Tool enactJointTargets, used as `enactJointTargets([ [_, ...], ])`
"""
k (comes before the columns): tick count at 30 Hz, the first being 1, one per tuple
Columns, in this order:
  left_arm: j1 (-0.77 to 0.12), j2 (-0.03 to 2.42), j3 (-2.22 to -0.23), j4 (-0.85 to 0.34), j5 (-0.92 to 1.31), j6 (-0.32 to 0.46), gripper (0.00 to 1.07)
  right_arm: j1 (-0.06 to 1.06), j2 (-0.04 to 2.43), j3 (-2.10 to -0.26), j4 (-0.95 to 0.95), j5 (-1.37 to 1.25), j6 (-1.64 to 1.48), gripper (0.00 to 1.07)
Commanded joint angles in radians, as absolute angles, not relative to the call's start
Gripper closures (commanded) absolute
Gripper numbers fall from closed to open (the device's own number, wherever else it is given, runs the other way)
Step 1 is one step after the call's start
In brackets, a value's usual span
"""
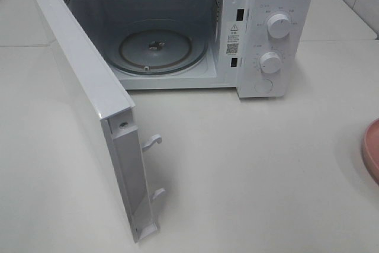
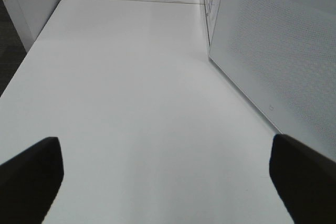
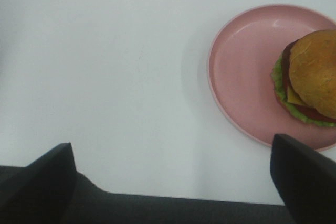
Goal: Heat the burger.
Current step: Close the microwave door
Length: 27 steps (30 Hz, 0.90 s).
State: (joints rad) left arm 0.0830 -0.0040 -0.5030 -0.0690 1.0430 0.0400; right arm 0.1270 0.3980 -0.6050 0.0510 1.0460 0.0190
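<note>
White table [image 1: 249, 164]: microwave [image 1: 278, 4] with door [image 1: 83, 93] swung wide open, glass turntable [image 1: 155, 45] bare inside. Pink plate [image 3: 247, 77] at far right, burger [image 3: 310, 77] on it. Left gripper [image 2: 163, 177] and right gripper [image 3: 173, 182]: fingers spread wide, grasping nothing.

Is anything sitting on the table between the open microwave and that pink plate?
No. The overhead view shows only bare white table between the microwave and the pink plate at its right edge.
</note>
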Motion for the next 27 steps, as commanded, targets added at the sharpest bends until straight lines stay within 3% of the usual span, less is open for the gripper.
enactJointTargets([
  [1,0.078,-0.008,-0.5,-0.071,1.036,0.032,0.06,0.126,0.247,-0.549,0.039,1.052,-0.017,0.11],
  [9,0.078,-0.008,-0.5,-0.071,1.036,0.032,0.06,0.126,0.088,-0.509,0.023,1.046,-0.011,0.11],
  [27,0.078,-0.008,-0.5,-0.071,1.036,0.032,0.06,0.128,-0.026,-0.5,0.014,1.056,-0.01,0.09],
])
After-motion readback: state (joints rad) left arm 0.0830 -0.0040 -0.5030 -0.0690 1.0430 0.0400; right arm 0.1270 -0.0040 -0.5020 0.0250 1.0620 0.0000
